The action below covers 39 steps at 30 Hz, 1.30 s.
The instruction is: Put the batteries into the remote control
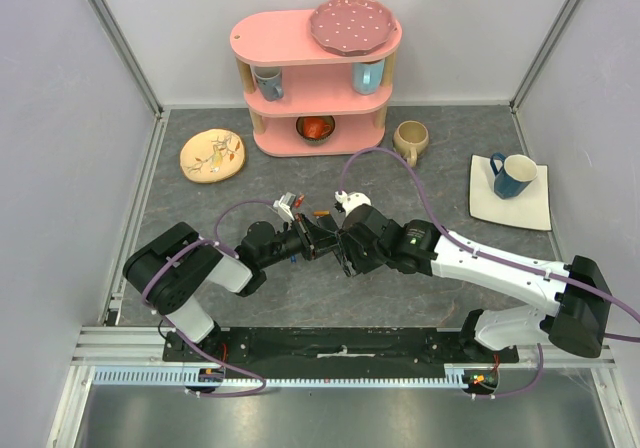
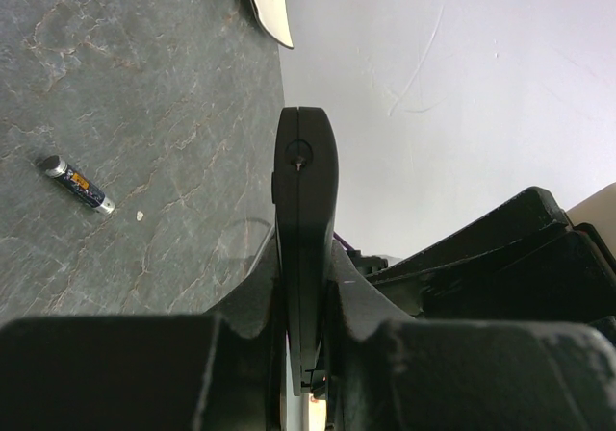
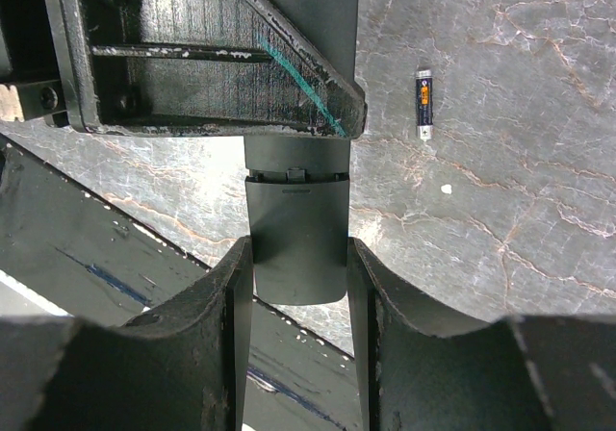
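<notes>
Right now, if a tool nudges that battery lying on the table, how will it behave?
The battery is a round cylinder lying on its side, so a sideways nudge would probably roll it. The table looks flat, so little would likely stop it. Its smooth casing may slip from a loose pinch.

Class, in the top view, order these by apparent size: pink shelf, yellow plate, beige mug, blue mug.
1. pink shelf
2. yellow plate
3. blue mug
4. beige mug
</notes>
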Each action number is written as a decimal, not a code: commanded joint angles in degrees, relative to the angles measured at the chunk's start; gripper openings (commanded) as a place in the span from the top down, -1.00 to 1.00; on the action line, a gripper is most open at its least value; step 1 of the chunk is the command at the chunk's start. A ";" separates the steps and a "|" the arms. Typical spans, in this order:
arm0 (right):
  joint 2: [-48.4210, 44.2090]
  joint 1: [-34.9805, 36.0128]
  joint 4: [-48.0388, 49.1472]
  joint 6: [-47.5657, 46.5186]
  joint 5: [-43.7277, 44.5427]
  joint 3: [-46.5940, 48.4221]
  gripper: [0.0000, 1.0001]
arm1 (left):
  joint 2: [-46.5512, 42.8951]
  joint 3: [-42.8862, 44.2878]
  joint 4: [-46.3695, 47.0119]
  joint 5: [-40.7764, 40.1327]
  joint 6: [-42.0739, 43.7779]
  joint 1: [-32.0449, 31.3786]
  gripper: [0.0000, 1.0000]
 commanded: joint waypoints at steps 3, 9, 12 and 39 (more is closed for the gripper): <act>-1.04 0.81 0.96 1.39 -0.91 -0.54 0.46 | -2.48 0.70 22.61 -0.81 0.31 0.06 0.96; -1.31 0.99 0.52 1.39 -1.08 -0.63 0.47 | -2.48 0.70 22.52 -0.81 0.23 0.59 0.96; -1.04 1.07 0.43 1.48 -1.26 -0.89 0.46 | -2.57 0.96 22.52 -0.46 0.14 0.59 0.96; 3.18 0.99 0.87 -0.28 0.76 1.66 0.46 | -5.12 1.84 21.56 1.56 -0.12 -4.15 0.96</act>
